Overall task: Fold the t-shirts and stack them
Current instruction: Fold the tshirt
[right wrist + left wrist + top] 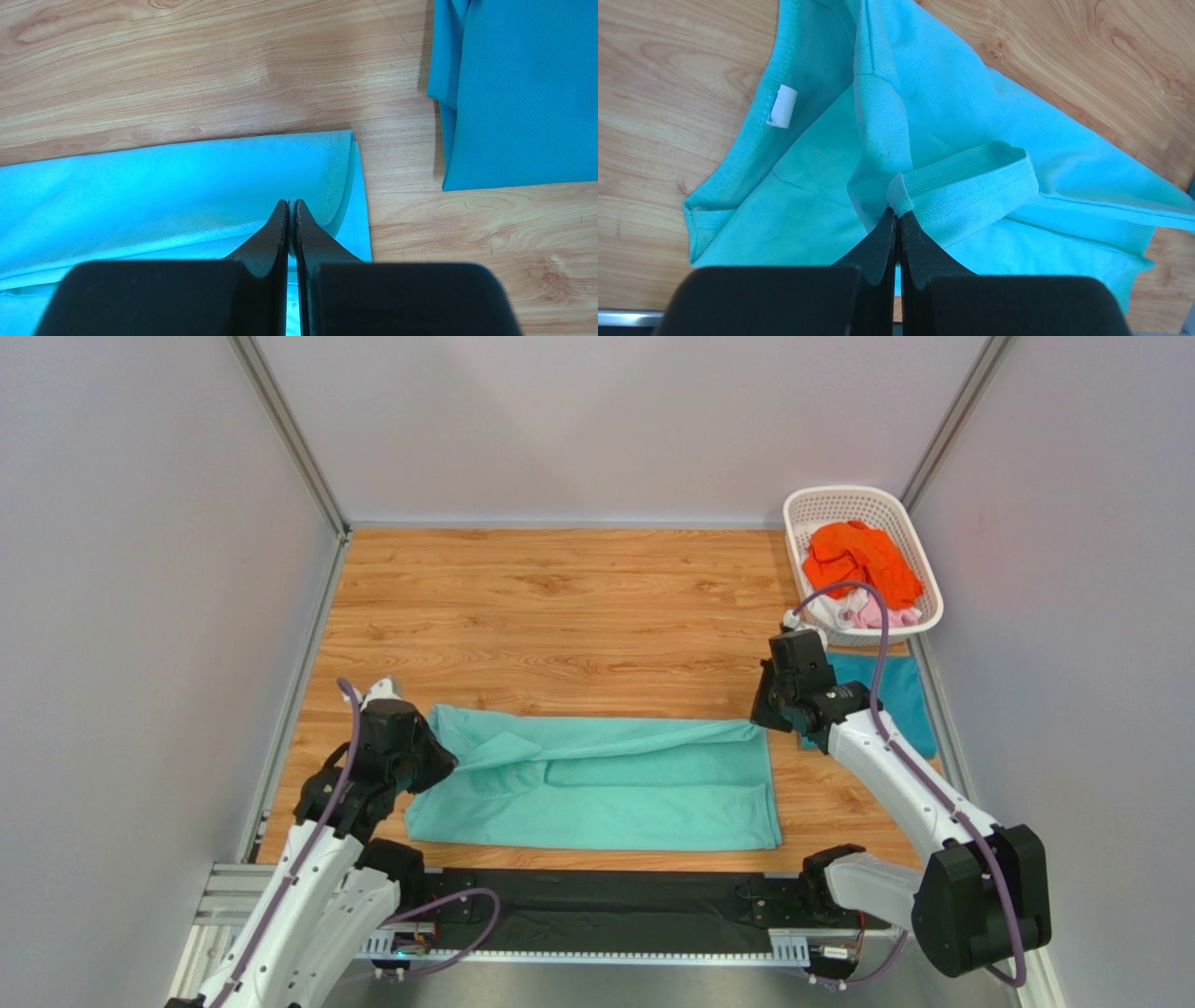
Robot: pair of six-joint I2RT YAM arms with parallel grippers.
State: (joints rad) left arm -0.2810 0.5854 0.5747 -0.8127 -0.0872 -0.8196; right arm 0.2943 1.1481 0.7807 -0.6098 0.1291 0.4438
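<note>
Left claw (898, 213): jaws pinched tight on a ribbed hem band of the mint tee (1018, 231). The band loops off to the right of the tips. In the overhead view this claw (421, 756) sits at the tee's left end, lower left of frame. The neckline with a white label (781, 106) lies up and left of the tips, on the bench (661, 140).

Right claw (290, 206): jaws closed, with almost no gap. The tips are raised over the mint tee (175, 182) just inside its right edge, where the hem curls up beside them. I can't tell whether cloth is actually caught between the tips. In the overhead view it (776, 711) is at the tee's upper right corner.

Mint tee (603, 784): lower middle of the overhead frame, lying as a long band from left to right between the two claws. Its upper layers are folded over towards the middle, and the rest lies flat on the bench (561, 602).

Teal tee (519, 91): folded flat, upper right of the right wrist view, apart from the mint tee with bare wood between them. In the overhead view it (905, 693) is mid-right, partly behind the right arm.

Basket (828, 501): upper right of the frame, just above the teal tee. It holds an orange tee (859, 557) on top, with pink and white cloth (873, 616) showing at its lower edge.
</note>
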